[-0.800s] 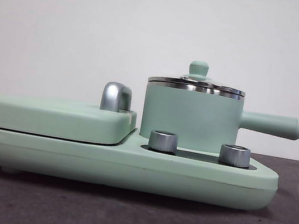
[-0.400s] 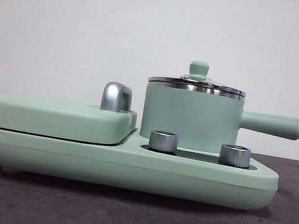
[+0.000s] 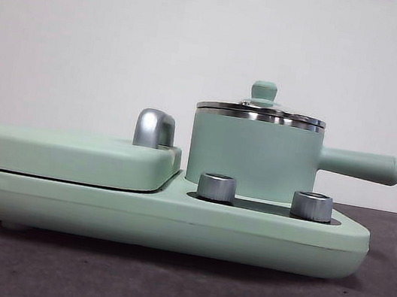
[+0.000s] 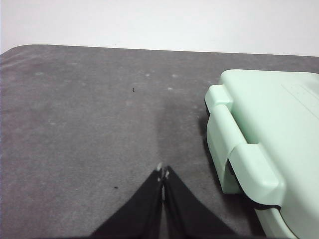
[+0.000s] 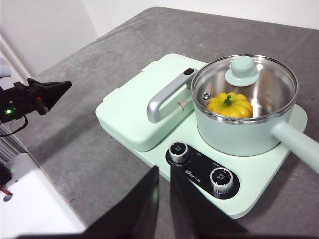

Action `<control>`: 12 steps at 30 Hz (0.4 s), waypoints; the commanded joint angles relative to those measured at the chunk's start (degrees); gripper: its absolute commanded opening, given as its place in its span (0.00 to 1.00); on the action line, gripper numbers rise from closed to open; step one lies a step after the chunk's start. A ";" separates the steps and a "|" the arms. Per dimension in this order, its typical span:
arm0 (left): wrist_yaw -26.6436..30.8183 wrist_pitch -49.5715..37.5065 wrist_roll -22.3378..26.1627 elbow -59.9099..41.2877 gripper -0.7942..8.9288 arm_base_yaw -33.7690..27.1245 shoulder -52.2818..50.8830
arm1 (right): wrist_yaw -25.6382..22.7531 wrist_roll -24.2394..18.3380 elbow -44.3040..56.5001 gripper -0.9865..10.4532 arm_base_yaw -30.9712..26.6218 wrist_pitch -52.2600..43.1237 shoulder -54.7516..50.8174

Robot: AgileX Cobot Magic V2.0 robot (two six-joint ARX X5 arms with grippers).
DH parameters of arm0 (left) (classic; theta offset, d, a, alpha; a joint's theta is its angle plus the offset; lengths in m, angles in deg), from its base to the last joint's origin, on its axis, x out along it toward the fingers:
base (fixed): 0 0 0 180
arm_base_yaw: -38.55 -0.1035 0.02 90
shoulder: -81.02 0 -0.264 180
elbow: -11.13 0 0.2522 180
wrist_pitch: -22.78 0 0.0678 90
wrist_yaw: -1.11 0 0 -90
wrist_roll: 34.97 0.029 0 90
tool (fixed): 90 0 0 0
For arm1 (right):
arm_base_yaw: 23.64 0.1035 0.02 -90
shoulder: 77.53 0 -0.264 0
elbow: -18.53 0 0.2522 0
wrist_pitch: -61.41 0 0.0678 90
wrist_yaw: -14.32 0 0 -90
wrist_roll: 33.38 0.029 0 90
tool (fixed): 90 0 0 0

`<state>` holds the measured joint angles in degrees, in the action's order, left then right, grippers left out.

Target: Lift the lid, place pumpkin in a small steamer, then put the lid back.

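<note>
Setting: a grey table (image 3: 175,289) is seen before a plain white wall with sockets high up.
Left claw (image 4: 162,175): jaws are pressed together, nothing held; it is parked over bare table just beside the end of the mint-green base (image 4: 264,144), judged to be waiting clear of the work.
Right claw (image 5: 163,172): jaws are held a narrow slit apart, nothing pinched; it is raised in front of the base, near the two silver knobs (image 5: 179,152), well apart from the pot.
Small steamer (image 3: 254,158): it is seated on the base behind the knobs, its long handle pointing sideways, free of the flat cover (image 3: 68,156).
Lid (image 5: 242,70): it is seated level on the steamer's chrome rim, knob up.
Pumpkin (image 5: 230,105): it is seen through the glass, lying inside the steamer, stem up.
Task status: judged complete, since the pumpkin is enclosed and the lid is seated.
</note>
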<state>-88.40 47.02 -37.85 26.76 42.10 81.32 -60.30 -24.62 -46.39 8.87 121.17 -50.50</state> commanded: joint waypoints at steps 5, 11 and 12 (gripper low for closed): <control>-0.22 0.31 0.31 -1.09 0.09 -0.04 -0.11 | -0.20 -0.59 -0.44 0.12 0.04 -0.94 -0.28; -0.22 0.33 0.28 -1.07 0.09 -0.04 -0.11 | 4.22 -0.63 7.21 0.12 -9.11 -12.13 -4.94; -0.22 0.33 0.28 -1.07 0.09 -0.04 -0.11 | 3.96 -0.66 9.81 0.12 -11.56 -15.45 -6.54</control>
<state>-88.40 47.02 -37.85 26.76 42.10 81.32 -56.34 -24.62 -38.32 -0.90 108.91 -56.29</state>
